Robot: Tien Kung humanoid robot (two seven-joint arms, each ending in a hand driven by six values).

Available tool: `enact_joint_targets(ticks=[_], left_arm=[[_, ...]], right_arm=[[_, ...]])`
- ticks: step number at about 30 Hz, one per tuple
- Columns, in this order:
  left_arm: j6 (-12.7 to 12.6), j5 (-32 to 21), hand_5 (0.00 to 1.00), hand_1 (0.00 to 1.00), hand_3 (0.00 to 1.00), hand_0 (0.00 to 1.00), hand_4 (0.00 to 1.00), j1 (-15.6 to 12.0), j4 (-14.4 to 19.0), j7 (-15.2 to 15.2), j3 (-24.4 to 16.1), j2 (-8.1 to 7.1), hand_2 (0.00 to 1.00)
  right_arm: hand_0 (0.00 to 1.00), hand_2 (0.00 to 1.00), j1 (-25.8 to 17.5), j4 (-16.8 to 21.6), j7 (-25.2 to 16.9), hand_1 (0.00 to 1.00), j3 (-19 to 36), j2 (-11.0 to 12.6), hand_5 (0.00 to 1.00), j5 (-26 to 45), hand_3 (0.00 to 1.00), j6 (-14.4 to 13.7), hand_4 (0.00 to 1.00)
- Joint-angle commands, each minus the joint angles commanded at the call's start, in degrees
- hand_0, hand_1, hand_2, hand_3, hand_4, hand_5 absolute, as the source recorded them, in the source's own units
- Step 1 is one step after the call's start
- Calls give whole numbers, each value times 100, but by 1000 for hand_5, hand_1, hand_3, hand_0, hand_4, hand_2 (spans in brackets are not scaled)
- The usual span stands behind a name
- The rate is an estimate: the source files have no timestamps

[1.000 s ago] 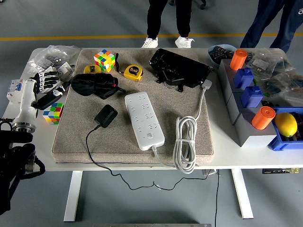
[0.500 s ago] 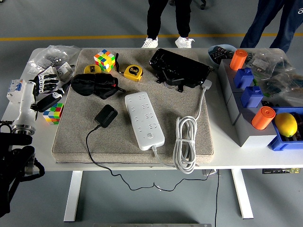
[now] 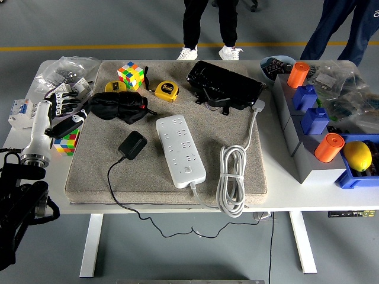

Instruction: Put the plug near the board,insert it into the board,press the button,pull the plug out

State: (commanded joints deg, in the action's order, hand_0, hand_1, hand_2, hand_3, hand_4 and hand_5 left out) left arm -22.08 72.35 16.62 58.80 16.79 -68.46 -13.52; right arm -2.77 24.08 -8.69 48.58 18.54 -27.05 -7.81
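One black plug [image 3: 132, 144] lies left of centre, just beside the white power strip [image 3: 180, 150], not inserted: this fits either before insertion or after removal. Left hand [image 3: 64, 106], upper left, fingers spread, holding nothing.

White power strip [image 3: 180, 149], black plug [image 3: 132, 144], grey mat [image 3: 95, 165], multicoloured cube [image 3: 131, 75], yellow lemon [image 3: 357, 155]

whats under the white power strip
The power strip lies flat on a beige mat, which rests on the white table. The black plug sits on the mat beside it. Anything directly beneath the strip is covered.
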Motion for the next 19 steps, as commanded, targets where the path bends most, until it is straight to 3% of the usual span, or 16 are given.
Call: enact_joint_targets(ticks=[19], left_arm=[[9,-26,333,612,636,605,849,81,-69,-24,92,61,602]], right_arm=[[619,585,14,-46,27,627,90,-53,220,52,541,31,685]])
